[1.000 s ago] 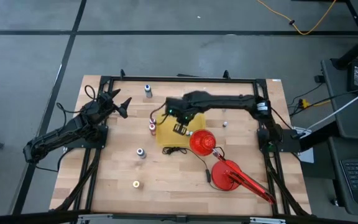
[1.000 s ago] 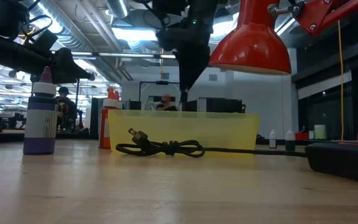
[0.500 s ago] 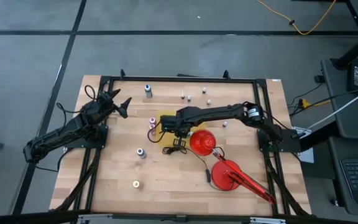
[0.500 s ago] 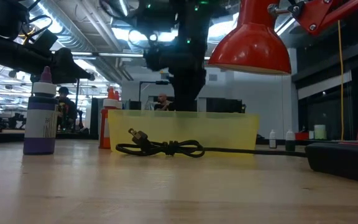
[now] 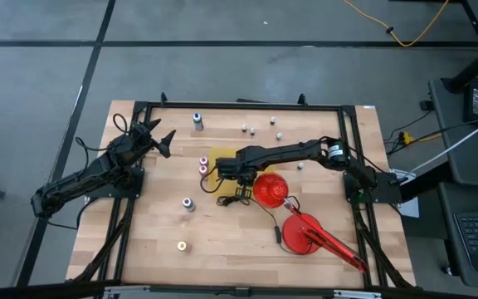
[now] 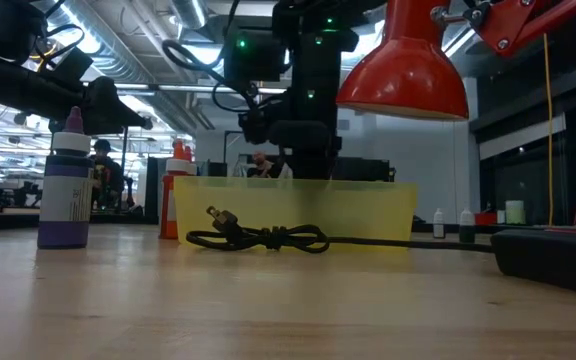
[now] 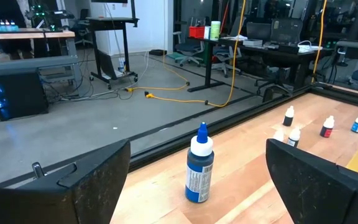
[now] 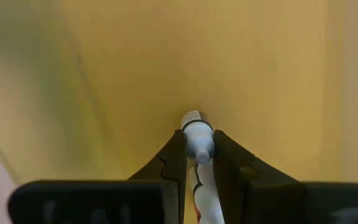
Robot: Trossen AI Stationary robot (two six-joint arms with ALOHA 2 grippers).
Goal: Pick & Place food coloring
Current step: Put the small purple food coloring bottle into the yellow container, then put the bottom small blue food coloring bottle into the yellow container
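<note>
Right gripper [image 8: 197, 155] fingers [image 8: 173, 158] clamped on food coloring bottle [image 8: 196, 134], low inside yellow bin [image 5: 222, 159], surface centre. Risk: bottle tipped on early release. Left gripper [image 5: 158, 137] fingers wide, empty, at 9 o'clock.

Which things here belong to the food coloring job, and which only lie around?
Job:
- right gripper, shut on small bottle
- yellow bin
- blue-capped bottle
- purple bottle
- left gripper, open, waiting

Lying about:
- red lamp
- black cord
</note>
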